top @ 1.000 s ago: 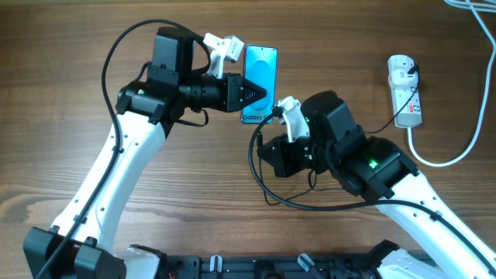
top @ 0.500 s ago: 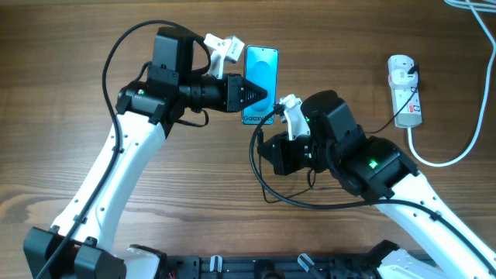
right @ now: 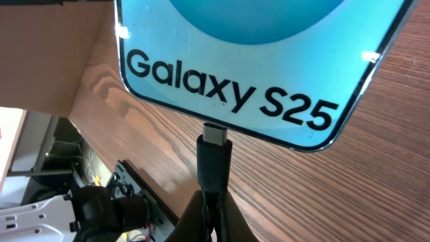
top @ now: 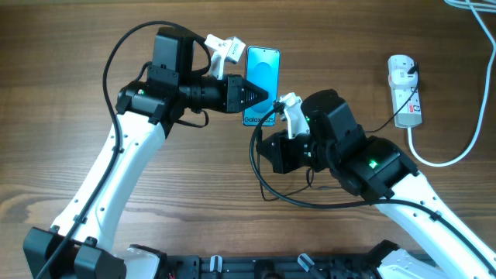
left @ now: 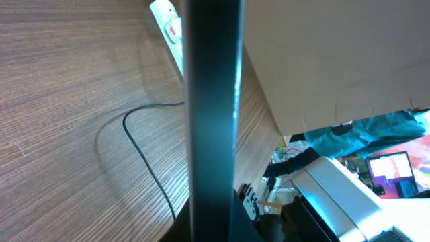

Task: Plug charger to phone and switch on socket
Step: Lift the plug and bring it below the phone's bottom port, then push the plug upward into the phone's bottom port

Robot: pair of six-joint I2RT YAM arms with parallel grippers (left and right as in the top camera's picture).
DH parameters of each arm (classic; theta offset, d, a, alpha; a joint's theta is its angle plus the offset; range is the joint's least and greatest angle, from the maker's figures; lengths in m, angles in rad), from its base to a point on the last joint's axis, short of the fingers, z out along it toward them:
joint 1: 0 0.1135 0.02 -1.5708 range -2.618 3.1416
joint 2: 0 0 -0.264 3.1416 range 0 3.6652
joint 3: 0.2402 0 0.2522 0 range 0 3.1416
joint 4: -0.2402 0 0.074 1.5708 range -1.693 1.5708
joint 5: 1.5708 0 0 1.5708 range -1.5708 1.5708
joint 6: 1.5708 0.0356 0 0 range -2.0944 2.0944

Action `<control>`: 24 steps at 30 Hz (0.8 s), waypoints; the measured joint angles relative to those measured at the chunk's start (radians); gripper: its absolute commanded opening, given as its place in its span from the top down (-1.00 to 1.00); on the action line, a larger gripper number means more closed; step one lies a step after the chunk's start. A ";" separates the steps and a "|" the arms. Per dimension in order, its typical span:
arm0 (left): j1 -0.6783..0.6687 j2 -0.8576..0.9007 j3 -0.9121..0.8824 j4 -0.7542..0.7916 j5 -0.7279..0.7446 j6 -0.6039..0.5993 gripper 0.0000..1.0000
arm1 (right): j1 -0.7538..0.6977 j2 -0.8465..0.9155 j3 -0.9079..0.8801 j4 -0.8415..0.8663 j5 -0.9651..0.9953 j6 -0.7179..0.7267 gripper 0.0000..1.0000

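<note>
Slim, glossy, cyan-screened phone [top: 261, 66] is clamped by left gripper [top: 267, 98], upper centre, above wood-grain table [top: 62, 116]. Black charger [right: 213, 161] connector is pinched by right gripper [right: 213, 218], tip at phone's bottom edge. White elongated socket [top: 405, 91] sits far right. Phone's lower half is masked by both grippers.

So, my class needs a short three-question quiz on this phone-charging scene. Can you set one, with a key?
1. True or false: the slim cyan-screened smartphone lies untouched on the wooden table.
2. The right gripper pinches: A) the thin black charger cable's connector; B) a screwdriver; C) nothing.
3. Fill in: the elongated white power strip lies nearer the ___ arm.
Key: 1 false, the left gripper clamps it; 2 A; 3 right.
</note>
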 measured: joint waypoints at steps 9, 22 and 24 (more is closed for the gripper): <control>0.000 0.000 0.000 0.000 0.011 0.000 0.92 | 0.001 0.000 0.000 -0.002 0.007 0.018 0.92; 0.000 0.000 0.000 0.000 0.018 0.000 0.92 | 0.001 0.000 0.000 -0.002 0.006 0.019 0.91; 0.000 0.000 0.000 0.000 0.018 0.000 0.92 | 0.001 0.000 0.000 -0.002 0.006 0.019 0.91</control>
